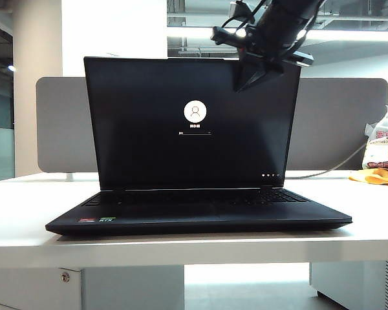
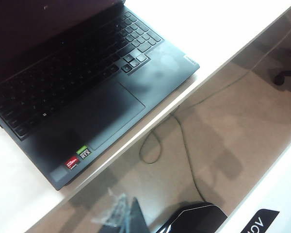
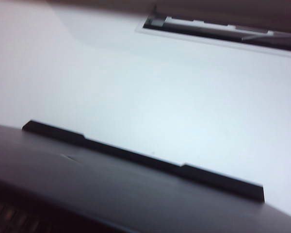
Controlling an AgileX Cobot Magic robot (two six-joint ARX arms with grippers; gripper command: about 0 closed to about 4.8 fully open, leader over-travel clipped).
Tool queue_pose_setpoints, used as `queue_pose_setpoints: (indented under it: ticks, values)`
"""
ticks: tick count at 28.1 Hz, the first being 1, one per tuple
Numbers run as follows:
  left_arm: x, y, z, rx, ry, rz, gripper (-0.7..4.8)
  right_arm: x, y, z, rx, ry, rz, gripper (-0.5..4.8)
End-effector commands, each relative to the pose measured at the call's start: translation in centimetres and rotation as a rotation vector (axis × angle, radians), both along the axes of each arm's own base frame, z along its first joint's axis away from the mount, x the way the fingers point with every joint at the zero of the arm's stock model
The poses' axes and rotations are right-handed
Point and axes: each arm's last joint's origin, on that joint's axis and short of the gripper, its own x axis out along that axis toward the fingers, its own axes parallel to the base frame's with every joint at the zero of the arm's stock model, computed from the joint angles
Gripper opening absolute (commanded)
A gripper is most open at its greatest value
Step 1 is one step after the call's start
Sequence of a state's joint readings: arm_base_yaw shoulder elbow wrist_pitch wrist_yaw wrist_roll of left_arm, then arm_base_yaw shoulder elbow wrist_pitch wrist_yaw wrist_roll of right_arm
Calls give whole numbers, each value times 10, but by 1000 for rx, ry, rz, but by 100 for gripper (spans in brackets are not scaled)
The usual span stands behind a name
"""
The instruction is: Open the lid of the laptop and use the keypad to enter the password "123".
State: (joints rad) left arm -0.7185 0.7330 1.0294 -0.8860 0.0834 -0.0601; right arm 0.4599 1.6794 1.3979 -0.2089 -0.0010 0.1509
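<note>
Lid [image 1: 149,129] already up, near upright, login screen lit at centre frame; laptop [image 1: 200,216] square on the white counter [image 1: 26,213], front edge close to the counter's near edge; keypad [image 2: 63,82] spread across the base behind the touchpad [image 2: 102,114], hard to read from the outside camera, clear from the left wrist camera.

Right pincer [image 1: 249,74] at upper right of the outside frame, hanging by the lid's top right corner, tips closed tight, holding nothing that shows; contact with the lid impossible to tell. Left pincer seen only by its tips, at the bottom edge of its own camera's frame; its camera looks down on the laptop's front right corner from beyond the counter edge.

Step in hand, by the look of it: opening done, typing to begin. Best done with the right pincer kept closed as a single poking tip; lift clear of the lid's top edge first, come round in front of the screen, then descend straight onto one key at a time; press lightly, release fully between keys; aim for key centres, since the keys sit low and close together; number keys probably at the far side of the base, close under the screen.

Edges to mind: lid's top rim, easily pushed back; the hinge line; the touchpad, where a stray brush could disturb the password field. Open room lies above the palm rest and towards the lower frame; grey divider [image 1: 336,123] behind, cable [image 1: 336,165] and bags [image 1: 381,155] at right.
</note>
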Motion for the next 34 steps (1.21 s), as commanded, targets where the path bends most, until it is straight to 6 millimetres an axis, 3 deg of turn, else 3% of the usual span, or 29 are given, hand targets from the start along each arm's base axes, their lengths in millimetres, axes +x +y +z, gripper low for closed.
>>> queue_pose_setpoints:
  ticks: [1,13,20,34]
  values:
    - [-1,0,0,-2,5,-1,-6,14,6,12,34,-87,4,-2]
    - [-1,1,-1,10,27,30,-6,51,17,14,36,-99,-8,-2]
    - [-1,2,-2,14,32,30,-6,67,10,18,49,-119,-28,-2]
    - [0,1,-3,18,36,31,-6,79,6,13,66,-98,-13,-2]
